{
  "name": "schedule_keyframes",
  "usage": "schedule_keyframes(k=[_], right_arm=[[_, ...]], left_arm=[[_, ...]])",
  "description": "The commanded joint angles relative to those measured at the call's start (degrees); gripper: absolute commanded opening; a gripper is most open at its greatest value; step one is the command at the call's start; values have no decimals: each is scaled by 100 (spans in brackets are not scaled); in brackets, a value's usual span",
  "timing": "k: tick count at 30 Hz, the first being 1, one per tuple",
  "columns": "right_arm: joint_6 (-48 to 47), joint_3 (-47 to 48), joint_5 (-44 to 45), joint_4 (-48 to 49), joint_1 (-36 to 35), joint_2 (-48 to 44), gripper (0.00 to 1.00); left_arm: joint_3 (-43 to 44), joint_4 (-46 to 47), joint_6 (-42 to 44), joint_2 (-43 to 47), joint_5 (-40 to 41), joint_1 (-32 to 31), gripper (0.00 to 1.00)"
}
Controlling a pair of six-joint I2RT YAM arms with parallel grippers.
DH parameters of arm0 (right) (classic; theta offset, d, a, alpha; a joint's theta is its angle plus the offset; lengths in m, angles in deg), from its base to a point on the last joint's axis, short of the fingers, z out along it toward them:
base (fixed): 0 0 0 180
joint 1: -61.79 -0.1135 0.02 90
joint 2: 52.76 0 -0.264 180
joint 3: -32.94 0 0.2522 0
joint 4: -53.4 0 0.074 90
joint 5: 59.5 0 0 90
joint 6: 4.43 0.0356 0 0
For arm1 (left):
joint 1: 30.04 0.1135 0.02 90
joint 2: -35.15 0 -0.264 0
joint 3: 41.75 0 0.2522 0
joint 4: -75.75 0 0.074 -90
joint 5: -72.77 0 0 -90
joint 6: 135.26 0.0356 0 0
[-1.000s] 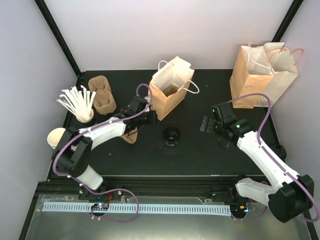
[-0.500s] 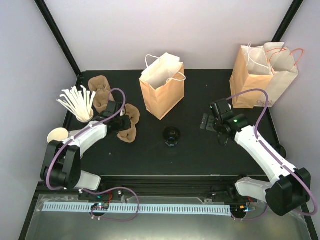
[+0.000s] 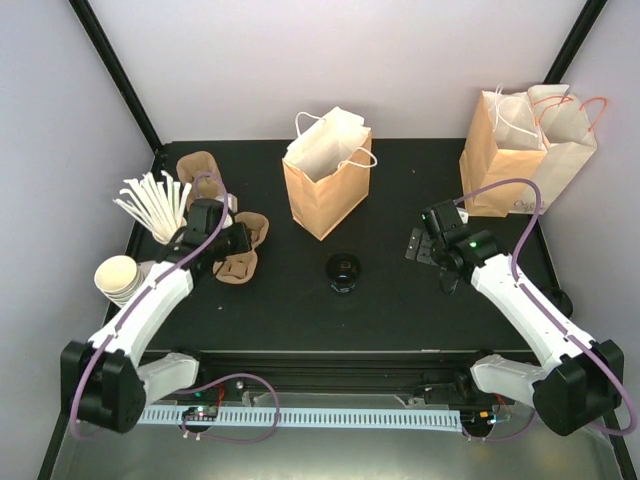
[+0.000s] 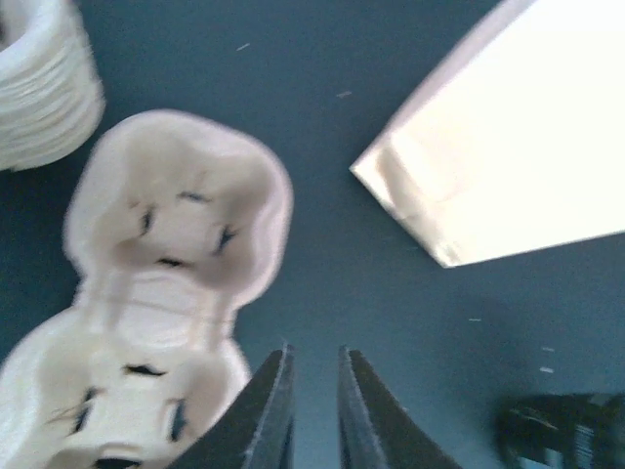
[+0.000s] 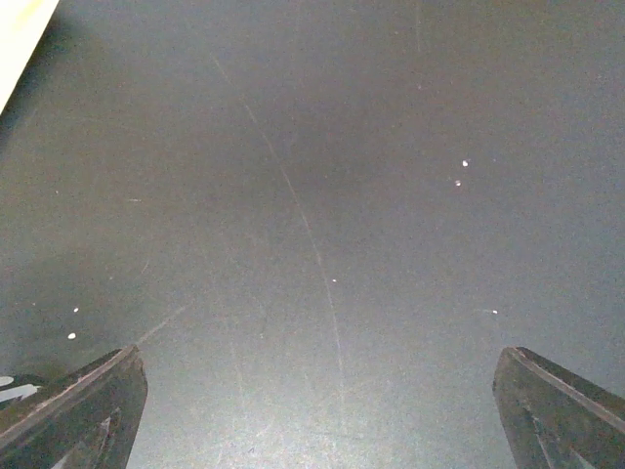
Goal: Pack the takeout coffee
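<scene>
The takeout coffee shows as a glossy black lid mid-table, in front of an open brown paper bag; its dark edge also shows at the lower right of the left wrist view. My left gripper hovers at the right edge of a brown pulp cup carrier. Its jaws stand a narrow gap apart with only table between them, and the carrier lies just to their left. My right gripper is wide open over bare table, to the right of the coffee.
A second carrier and a cup of white stirrers sit at the back left. A stack of lidless white cups lies near the left edge. A second paper bag stands at the back right.
My left arm has pulled back from the bag to the left, the carrier has shifted left with it, and the jaws have parted slightly. The bag now stands upright. The right arm has barely moved.
</scene>
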Motion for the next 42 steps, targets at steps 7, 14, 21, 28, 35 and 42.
schedule_keyframes(k=[7,14,21,28,35,42], right_arm=[[-48,-73,204,134,40,92,100],[167,-31,408,-41,485,-8,100],[247,-90,522,-363,1709,-344,100],[291,-167,581,-438,3392,-666,100],[286,17,-89,-424,5103,226,100],[408,-212,-343,-89,6315,634,100]], left_arm=[[-1055,465,141,1731,-1379,-239,45],[-1603,609,23,2496,-1379,-239,99],[-1919,1060,-180,2380,-2038,-241,99],[-2362,2061,-484,1856,-2891,-738,99],[-2305,2089,-285,1898,-2785,-1137,99],[-2214,1869,-61,1889,-2943,-1162,99]])
